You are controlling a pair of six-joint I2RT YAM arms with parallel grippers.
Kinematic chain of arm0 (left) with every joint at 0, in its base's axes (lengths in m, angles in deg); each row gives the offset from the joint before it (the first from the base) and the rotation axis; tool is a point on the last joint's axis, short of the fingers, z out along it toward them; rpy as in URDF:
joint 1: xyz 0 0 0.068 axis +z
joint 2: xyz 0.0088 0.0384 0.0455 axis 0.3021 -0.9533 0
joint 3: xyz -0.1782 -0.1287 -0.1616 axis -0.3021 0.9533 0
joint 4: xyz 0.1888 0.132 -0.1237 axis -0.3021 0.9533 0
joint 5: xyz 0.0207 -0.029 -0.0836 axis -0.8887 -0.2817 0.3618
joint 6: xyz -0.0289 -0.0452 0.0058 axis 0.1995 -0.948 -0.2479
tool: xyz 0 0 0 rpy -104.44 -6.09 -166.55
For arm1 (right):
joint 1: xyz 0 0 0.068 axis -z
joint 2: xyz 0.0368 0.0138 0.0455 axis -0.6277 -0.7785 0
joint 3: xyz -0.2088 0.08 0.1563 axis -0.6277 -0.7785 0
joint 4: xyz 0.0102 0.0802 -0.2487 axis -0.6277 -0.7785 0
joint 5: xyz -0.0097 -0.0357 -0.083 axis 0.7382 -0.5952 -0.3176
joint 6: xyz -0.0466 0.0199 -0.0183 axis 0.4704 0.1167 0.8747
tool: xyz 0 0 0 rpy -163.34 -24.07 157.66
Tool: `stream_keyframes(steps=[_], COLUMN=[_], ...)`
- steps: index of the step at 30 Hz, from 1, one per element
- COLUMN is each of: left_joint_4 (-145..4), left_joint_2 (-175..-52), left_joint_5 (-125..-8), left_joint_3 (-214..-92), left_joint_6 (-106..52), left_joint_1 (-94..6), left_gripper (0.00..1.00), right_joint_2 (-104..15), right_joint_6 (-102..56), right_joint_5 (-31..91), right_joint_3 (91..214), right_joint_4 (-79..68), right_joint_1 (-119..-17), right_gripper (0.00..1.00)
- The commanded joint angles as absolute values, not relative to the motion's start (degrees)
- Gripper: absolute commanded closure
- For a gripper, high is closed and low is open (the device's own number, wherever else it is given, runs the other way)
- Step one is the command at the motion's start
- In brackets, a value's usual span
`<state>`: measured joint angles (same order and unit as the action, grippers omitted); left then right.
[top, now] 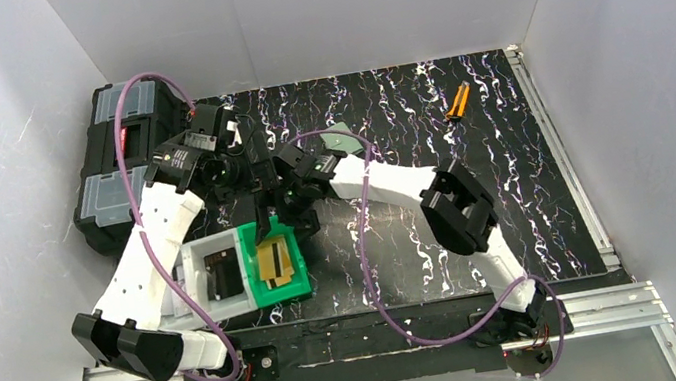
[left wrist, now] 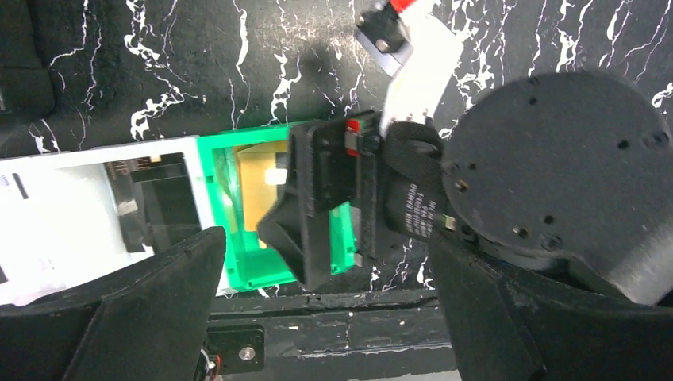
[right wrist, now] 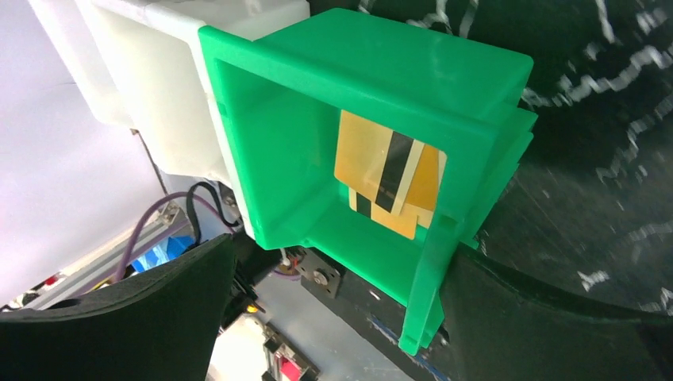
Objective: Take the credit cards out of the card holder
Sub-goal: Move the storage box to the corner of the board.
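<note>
Several gold credit cards with dark stripes lie in a bright green bin; they also show in the right wrist view and the left wrist view. The small grey-green card holder lies on the table behind the right arm, partly hidden by it. My right gripper hangs over the green bin's far side, open and empty. My left gripper is open and empty, held above the table behind the bins.
A white-clear bin with a dark item inside adjoins the green bin on its left. A black toolbox stands at the far left. An orange-handled tool lies at the back right. A metal rail runs along the near edge.
</note>
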<state>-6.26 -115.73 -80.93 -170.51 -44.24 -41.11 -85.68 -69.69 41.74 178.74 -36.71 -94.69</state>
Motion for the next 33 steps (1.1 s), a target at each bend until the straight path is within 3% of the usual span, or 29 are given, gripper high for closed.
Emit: stream_keyframes(steps=[1,9,19,26,33], left_joint_4=[-4.04,-3.81,-3.49,-5.13,-4.75], left_joint_2=[-114.4,-115.36,-115.29,-115.37,-114.69], left_joint_5=[-80.11,-78.82,-78.23,-75.58,-72.44], left_joint_3=[-172.4,-173.52,-178.1,-177.22,-175.12], left_joint_6=[-43.08,-43.2,-44.25,-45.85,-46.32], left_joint_1=[-39.8,-38.34,-36.56,-36.31,-36.33], left_gripper=[0.01,0.0,0.0,0.01,0.01], right_joint_2=[-91.01,-99.76,-90.34,-87.99,-98.19], right_joint_6=[-68.14,-65.86,-60.94,-52.08,-41.68], right_joint_5=[45.61,47.95,47.18,31.56,20.39], right_joint_3=[189.59,203.5,196.08,196.73,208.53], right_joint_4=[-36.6,-37.86,-33.41,-39.43,-43.54], right_joint_1=[-94.89,-93.5,-86.25,-76.98,-71.06], right_gripper=[0.0,0.0,0.0,0.0,0.0])
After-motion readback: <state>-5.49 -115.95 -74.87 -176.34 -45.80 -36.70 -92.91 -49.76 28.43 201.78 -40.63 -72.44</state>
